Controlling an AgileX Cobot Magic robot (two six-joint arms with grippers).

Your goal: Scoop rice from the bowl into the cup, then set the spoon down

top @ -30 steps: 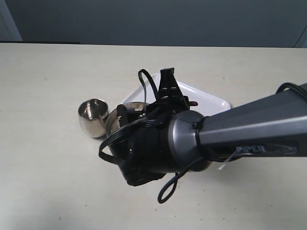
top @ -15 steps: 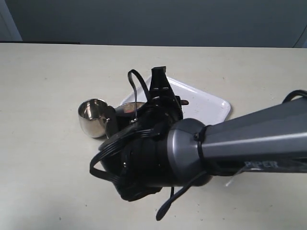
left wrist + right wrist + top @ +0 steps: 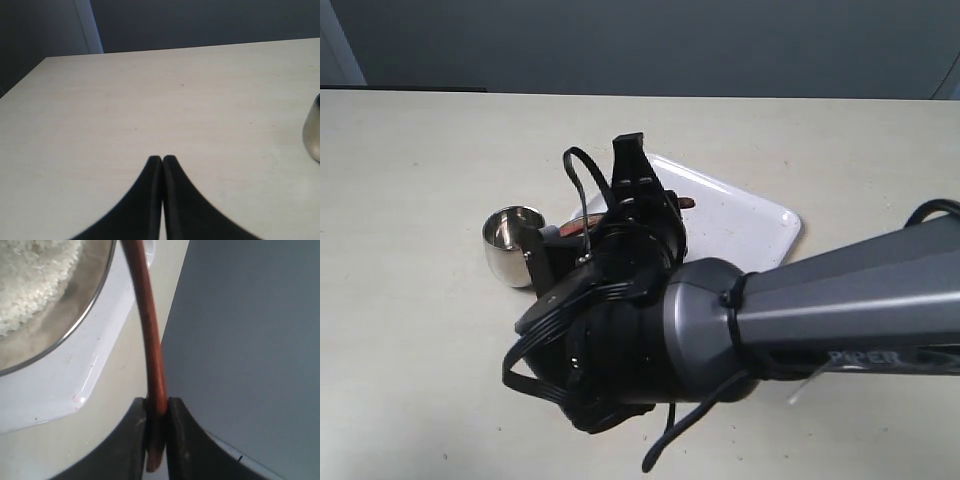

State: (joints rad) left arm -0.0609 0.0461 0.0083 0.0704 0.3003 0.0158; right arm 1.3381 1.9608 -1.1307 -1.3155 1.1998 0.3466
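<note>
My right gripper (image 3: 156,402) is shut on the far end of the reddish-brown spoon's handle (image 3: 150,340). The handle runs past the steel bowl's rim (image 3: 95,285), and white rice (image 3: 30,280) lies in that bowl. In the exterior view the right gripper (image 3: 660,205) holds the spoon (image 3: 575,227) level, its front end close to the right side of the small steel cup (image 3: 510,240). The arm hides the bowl there. My left gripper (image 3: 162,159) is shut and empty above bare table, with the cup (image 3: 312,135) off to one side.
A white rectangular tray (image 3: 750,215) lies behind the right arm, and the bowl stands on the tray (image 3: 100,375). The bulky right arm (image 3: 740,330) fills the front of the exterior view. Bare beige table (image 3: 410,340) spreads to the left of the cup.
The right arm has swung left with the spoon, bringing it from over the bowl to beside the cup. The arm now covers the bowl in the exterior view.
</note>
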